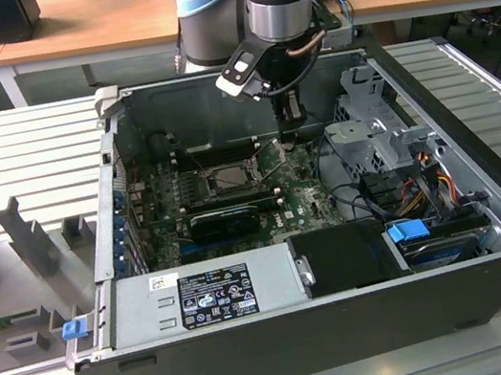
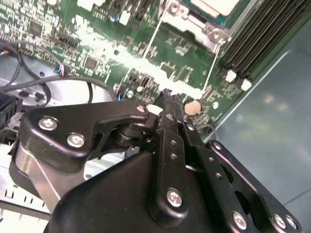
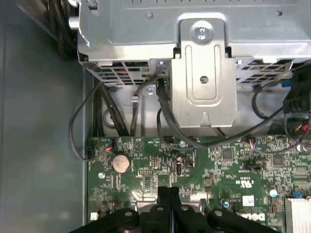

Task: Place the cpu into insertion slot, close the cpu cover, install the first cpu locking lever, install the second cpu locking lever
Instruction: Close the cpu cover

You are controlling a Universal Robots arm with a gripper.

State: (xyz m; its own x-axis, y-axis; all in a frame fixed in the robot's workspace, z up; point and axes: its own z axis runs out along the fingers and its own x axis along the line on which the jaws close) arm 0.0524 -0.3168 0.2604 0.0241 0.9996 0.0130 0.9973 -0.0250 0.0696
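My fingers [image 3: 164,200] are pressed together above the motherboard [image 3: 218,165], at the exterior view's right of the insertion slot [image 1: 222,177].

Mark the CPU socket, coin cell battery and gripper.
Square dark insertion slot with silver surround [image 1: 202,184], exterior view, on its surround.
Round silver coin cell battery [image 3: 121,163], first wrist view, on its face.
Black gripper [image 3: 168,190], first wrist view, midway between its fingertips.
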